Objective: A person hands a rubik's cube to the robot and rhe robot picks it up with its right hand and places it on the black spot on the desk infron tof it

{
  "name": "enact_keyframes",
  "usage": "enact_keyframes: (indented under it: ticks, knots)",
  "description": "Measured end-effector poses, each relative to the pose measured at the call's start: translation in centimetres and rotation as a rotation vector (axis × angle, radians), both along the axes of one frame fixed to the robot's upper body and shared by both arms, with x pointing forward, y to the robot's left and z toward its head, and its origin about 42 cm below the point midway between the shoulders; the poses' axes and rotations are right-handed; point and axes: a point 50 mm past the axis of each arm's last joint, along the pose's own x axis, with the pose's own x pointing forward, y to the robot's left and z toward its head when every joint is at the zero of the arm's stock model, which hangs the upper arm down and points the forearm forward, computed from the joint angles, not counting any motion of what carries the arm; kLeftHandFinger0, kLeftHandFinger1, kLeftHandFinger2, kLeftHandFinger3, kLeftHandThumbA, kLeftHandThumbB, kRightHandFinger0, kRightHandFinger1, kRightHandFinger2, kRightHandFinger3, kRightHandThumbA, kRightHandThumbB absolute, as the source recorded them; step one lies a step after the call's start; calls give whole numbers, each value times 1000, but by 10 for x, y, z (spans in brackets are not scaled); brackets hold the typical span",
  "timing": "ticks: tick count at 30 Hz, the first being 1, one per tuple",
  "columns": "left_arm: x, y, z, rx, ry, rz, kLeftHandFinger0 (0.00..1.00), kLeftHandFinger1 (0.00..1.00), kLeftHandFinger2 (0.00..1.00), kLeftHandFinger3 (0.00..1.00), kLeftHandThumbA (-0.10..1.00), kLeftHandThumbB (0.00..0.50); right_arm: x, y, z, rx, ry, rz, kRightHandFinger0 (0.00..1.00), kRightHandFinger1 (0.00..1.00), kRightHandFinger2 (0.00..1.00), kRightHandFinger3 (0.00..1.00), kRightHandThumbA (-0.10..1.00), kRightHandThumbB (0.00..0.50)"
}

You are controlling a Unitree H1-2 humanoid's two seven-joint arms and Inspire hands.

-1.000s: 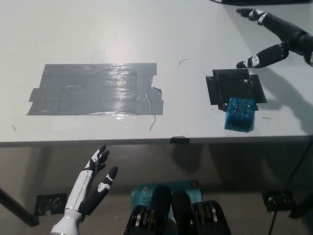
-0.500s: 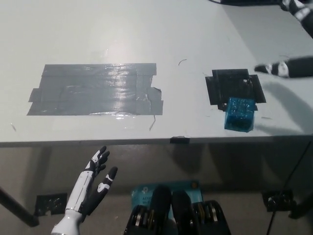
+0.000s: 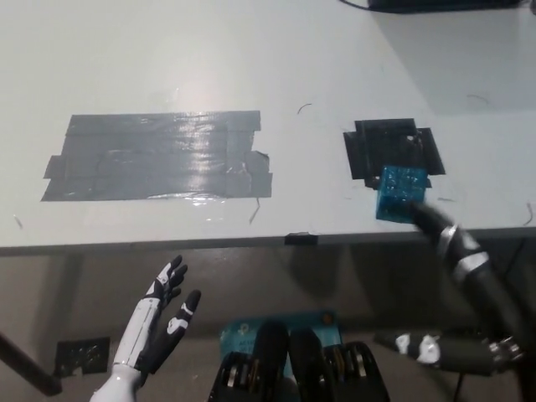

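The blue Rubik's cube (image 3: 399,193) rests on the white desk (image 3: 251,59), at the near edge of the black spot (image 3: 390,147) and partly overlapping it. My black right hand (image 3: 486,301) is at the lower right, in front of the desk edge. It is open, with one finger reaching up towards the cube's near side; whether it touches the cube I cannot tell. Another finger (image 3: 423,347) points left, lower down. My white left hand (image 3: 157,321) rests open below the desk edge at the lower left.
A large grey tape patch (image 3: 155,156) covers the desk's left middle. A small black tab (image 3: 296,239) sits on the front edge. A black cable (image 3: 435,5) lies at the far right corner. A blue item (image 3: 243,332) lies on the floor.
My right hand has moved from above the desk's far right to the lower right, in front of the desk edge. The cube stays put. The camera has shifted slightly.
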Motion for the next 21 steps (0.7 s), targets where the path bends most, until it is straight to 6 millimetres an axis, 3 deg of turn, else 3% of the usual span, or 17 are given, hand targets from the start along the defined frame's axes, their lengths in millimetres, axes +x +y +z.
enact_keyframes:
  ticks: [1, 5, 9, 14, 21]
  knots:
    - [-3, 0, -2, 0, 8, 2, 1000, 1000, 1000, 1000, 819, 126, 2, 3, -11, 11, 32, -3, 1000, 1000, 1000, 1000, 1000, 422]
    - [-13, 1, -10, -4, 37, 10, 1000, 1000, 1000, 1000, 797, 132, 15, 11, -65, 7, 187, -20, 1000, 1000, 1000, 1000, 1000, 394]
    - [-16, 3, -12, -4, 44, 13, 1000, 1000, 1000, 1000, 794, 146, 21, 16, -107, -27, 287, -32, 1000, 1000, 1000, 1000, 1000, 404]
    - [-15, 2, -11, -7, 38, 12, 1000, 1000, 1000, 1000, 804, 128, 23, 17, -126, -64, 293, -46, 1000, 1000, 1000, 1000, 1000, 412]
    - [-16, 2, -11, -10, 32, 10, 1000, 1000, 1000, 1000, 813, 131, 22, 16, -130, -103, 244, -53, 1000, 1000, 1000, 1000, 1000, 420]
